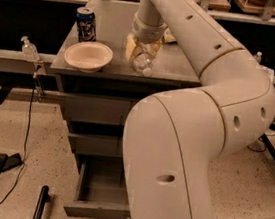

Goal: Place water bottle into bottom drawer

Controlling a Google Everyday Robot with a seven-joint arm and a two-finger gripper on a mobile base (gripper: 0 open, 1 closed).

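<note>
The water bottle (144, 64) lies on its side on the grey cabinet top (178, 66), just right of the bowl. My gripper (142, 48) is directly over the bottle's far end and reaches down to it from the wrist above. The wrist hides the bottle's far end. The bottom drawer (95, 208) is pulled open below, a shallow empty tray, with its right part hidden behind my arm. The two drawers above it are closed.
A pale bowl (88, 55) and a blue drink can (86, 24) stand on the cabinet top to the left of the bottle. A yellow packet (170, 36) lies behind the wrist. A pump-top bottle (30, 50) stands on the left ledge. My large arm fills the right foreground.
</note>
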